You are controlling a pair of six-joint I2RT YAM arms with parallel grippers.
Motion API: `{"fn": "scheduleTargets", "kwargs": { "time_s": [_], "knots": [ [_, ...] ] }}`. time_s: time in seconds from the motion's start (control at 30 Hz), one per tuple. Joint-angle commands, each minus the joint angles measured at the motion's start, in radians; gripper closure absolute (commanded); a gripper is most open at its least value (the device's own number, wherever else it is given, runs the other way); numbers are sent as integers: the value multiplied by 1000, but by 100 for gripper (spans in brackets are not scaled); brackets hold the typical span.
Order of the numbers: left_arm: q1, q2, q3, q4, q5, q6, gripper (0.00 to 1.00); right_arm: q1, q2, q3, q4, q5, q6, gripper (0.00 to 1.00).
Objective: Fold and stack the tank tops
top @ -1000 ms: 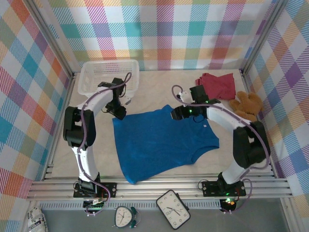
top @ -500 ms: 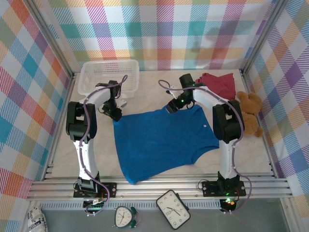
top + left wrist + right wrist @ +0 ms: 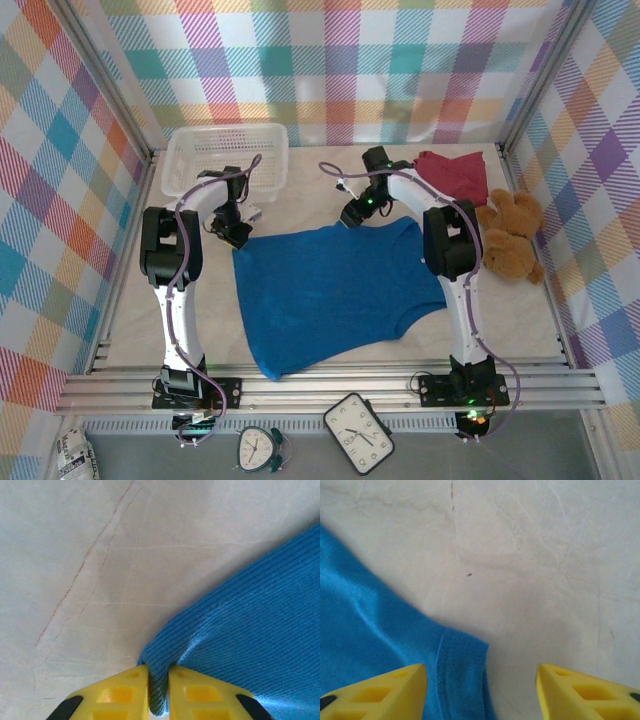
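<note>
Pinching blue tank top (image 3: 250,615) corner, left pincer (image 3: 159,677) clamped tight. Meanwhile right pincer (image 3: 481,675) apart, straddling other corner: lower, close fully before lifting both together.

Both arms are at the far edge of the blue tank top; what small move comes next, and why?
Probably shut the right gripper: its jaws stand open with a corner of the bright blue cloth tank top between them, while the left gripper pinches the other far corner.
</note>
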Motion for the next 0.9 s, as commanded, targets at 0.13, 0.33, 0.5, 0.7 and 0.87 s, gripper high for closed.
{"fn": "scheduleTargets", "kwargs": {
  "time_s": [0.13,0.33,0.5,0.7,0.87],
  "knots": [
    [10,22,28,-14,-6,-19,86,5,93,132,-122,0,-55,44],
    [9,31,54,-33,10,-31,92,22,151,220,-187,19,-84,54],
    [8,23,55,-40,15,-36,94,44,155,230,-195,28,-103,65],
    [4,12,56,-46,14,-39,97,52,137,210,-180,28,-107,83],
    [-3,-14,49,-50,-14,-44,100,51,95,177,-132,84,-109,96]
  ]
}}
